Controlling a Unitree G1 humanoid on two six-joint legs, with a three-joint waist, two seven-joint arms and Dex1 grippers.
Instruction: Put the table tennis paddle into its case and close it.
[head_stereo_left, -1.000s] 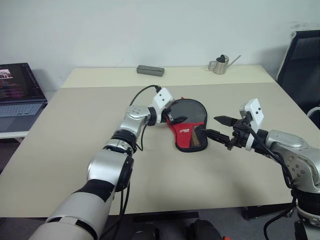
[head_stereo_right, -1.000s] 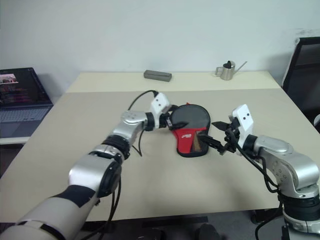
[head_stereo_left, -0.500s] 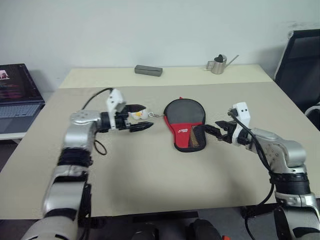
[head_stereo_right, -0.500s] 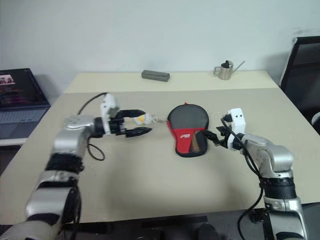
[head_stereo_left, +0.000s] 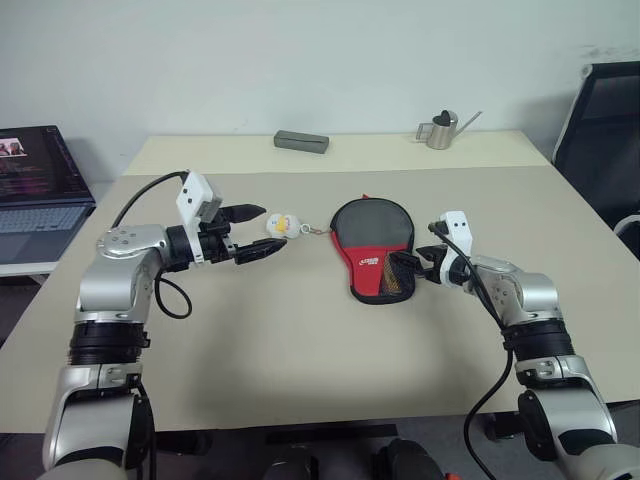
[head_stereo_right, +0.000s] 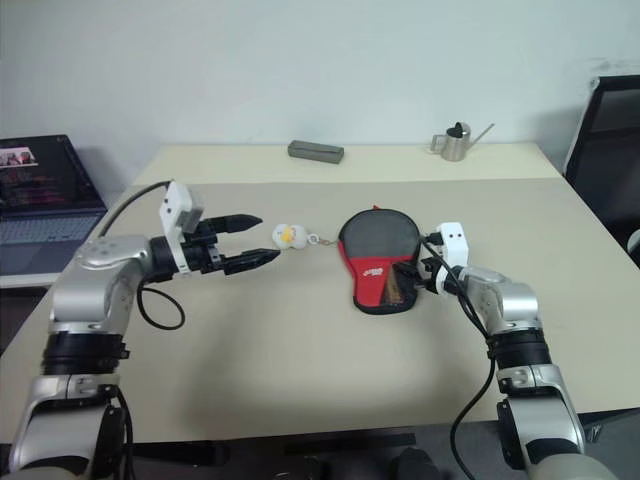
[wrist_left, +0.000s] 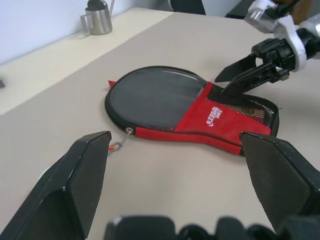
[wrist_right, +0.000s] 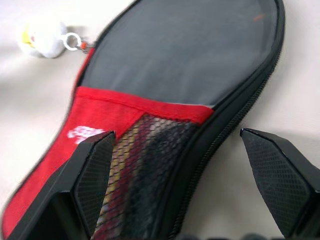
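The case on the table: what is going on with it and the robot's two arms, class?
The case lies flat on the table, its charm stretched out towards the left gripper. That gripper hovers open beside the charm, holding nothing. The right gripper is open at the case's mesh-pocket end, not clamped on it. The paddle itself cannot be made out.

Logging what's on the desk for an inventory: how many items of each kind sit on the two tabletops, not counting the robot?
Paddle case: 1
Charm on a cord: 1
Small metal watering can: 1
Flat grey box: 1
Laptop: 1
Total: 5
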